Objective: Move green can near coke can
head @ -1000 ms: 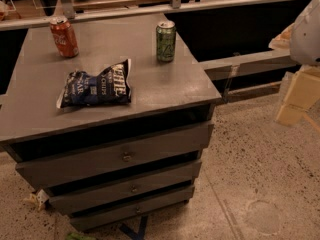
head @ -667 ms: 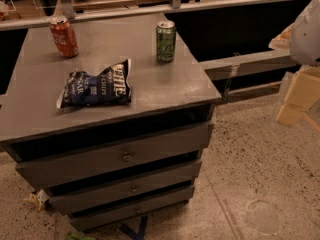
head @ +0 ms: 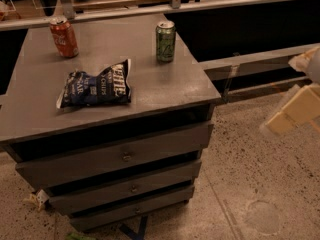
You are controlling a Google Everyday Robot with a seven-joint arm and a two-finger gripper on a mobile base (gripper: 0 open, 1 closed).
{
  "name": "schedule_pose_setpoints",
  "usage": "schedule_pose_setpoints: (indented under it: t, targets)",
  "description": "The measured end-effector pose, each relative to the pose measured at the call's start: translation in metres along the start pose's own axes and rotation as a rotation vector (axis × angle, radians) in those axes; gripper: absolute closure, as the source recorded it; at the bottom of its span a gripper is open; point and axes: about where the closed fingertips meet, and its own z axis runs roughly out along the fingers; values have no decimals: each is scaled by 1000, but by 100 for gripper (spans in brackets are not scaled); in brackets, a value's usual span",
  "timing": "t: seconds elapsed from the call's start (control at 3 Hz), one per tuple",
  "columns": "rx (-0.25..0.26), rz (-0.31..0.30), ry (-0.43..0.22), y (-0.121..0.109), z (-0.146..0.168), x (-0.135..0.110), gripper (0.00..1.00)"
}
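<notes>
A dark green metal drink can (head: 165, 41) with pale markings and a silver top stands upright on the grey flat-topped bench (head: 165, 86), towards the far right part of its top and close to the back edge. A red metal drink can (head: 64, 37) with white lettering and a silver top stands upright at the far left of the same surface, also near the back edge. The two cans are well apart, with bare grey top between them.

A dark blue crinkled foil chip bag (head: 97, 84) with white lettering lies flat nearer the front, left of centre. It lies between the two cans from side to side but in front of both, and touches neither.

The bench has three grey drawers stacked under its top, and the upper two show a small round metal knob (head: 126, 157) at their middle. It stands on a pale speckled stone floor (head: 260, 179).

The robot's pale cream hand (head: 292, 111) is at the right edge of the view, out over the floor and above the level of the bench top. It is well clear of the bench and far from the green can. It appears only as a smeared shape, but it is fully open and has hold of nothing.
</notes>
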Motion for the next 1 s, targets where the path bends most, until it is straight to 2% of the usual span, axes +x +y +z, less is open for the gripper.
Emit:
schedule_pose_setpoints:
  t: [0.33,0.67,1.0]
  targets:
    - [22,218,-103,17,23,32,0]
    - [72,302,-193,14,49,39,0]
    - [151,302,-280,-5,71,31,0]
